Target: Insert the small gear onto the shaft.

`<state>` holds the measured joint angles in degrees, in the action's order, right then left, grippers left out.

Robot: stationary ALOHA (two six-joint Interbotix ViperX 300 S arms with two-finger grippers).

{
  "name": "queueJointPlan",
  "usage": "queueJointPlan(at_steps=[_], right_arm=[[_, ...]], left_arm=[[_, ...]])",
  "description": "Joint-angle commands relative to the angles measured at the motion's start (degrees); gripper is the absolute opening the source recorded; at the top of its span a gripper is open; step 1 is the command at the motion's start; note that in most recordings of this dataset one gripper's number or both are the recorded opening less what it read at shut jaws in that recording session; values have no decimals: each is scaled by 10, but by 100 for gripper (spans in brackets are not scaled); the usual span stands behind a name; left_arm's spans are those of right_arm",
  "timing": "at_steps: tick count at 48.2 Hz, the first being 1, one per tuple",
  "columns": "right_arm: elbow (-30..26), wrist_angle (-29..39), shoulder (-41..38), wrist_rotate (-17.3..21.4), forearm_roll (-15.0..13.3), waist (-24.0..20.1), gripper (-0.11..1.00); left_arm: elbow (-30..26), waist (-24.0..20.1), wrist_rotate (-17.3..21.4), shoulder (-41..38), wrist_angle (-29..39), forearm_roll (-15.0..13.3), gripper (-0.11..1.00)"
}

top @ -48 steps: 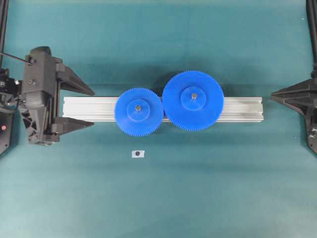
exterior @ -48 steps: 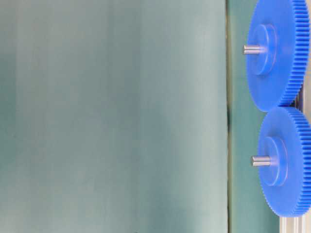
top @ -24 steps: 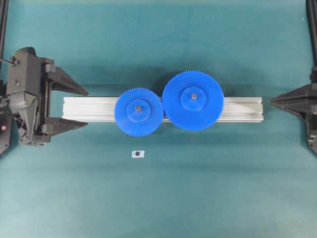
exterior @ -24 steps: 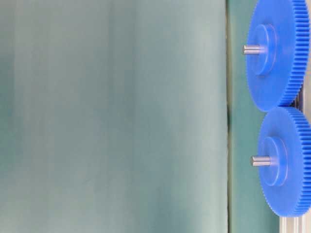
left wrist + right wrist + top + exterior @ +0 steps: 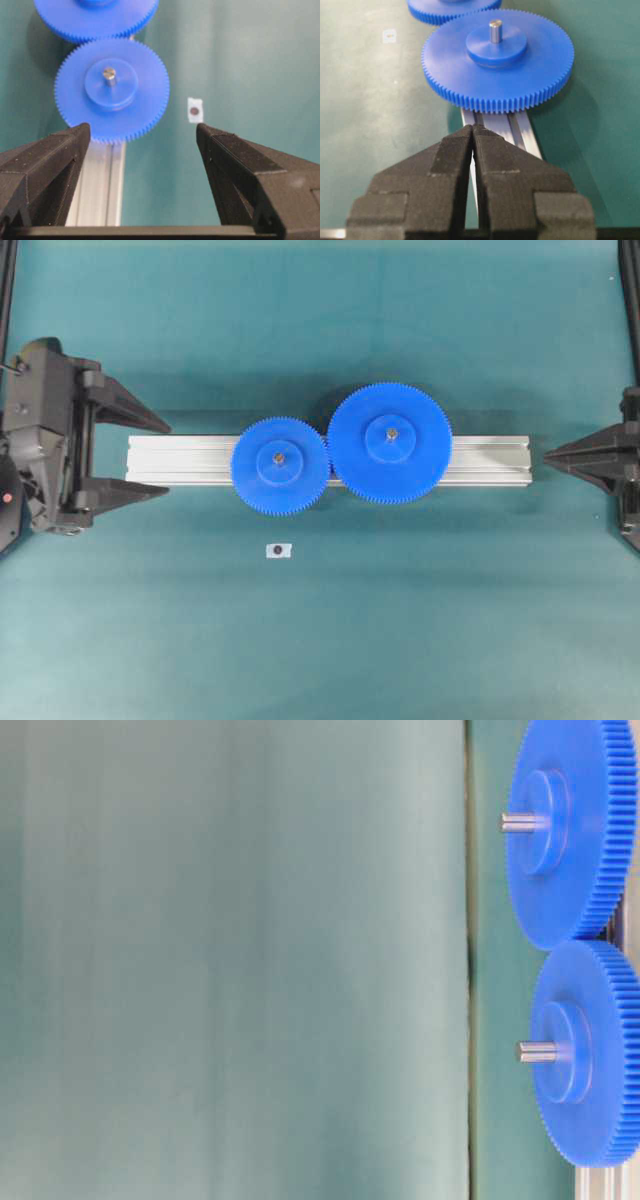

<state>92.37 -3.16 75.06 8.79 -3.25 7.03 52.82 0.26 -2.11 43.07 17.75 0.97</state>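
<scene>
Small gear (image 5: 280, 472) lies flat on the aluminium rail (image 5: 180, 460). The shaft (image 5: 278, 454) stands up through its hub, and the pin tip is proud of the hub in the left wrist view. Its teeth touch those of the larger gear (image 5: 400, 465) on the right side. Judged: insertion looks done, and what remains is checking the seat.

Left hand (image 5: 165, 457): fingers spread wide, nothing between them, just off the rail's left end. Right hand (image 5: 552, 455): fingers pressed together, empty, apart from the rail's right end.

To do it well: confirm the gear sits level, with no tilt against the rail and its teeth engaged with the neighbour. If it needs seating, press straight down on the raised hub, evenly either side of the pin. Do not press on the toothed rim, since a push there would likely cock the gear or turn the larger one.

Room: bare rail lies between the left hand and the small gear, so that line of approach is open. The table (image 5: 400, 620) is open on both long sides of the rail. One small white tab with a dark dot (image 5: 278, 550) lies near the small gear, apart from it. Keep any low sweep clear of it.
</scene>
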Motion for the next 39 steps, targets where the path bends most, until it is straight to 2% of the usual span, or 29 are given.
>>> queueJointPlan(at_steps=[1, 39], right_arm=[[2, -17, -4, 1, -1, 1, 11], [2, -18, -4, 1, -1, 1, 11]], left_arm=[[-3, -2, 0, 12, -5, 1, 85], [25, -2, -1, 44, -11, 2, 85]])
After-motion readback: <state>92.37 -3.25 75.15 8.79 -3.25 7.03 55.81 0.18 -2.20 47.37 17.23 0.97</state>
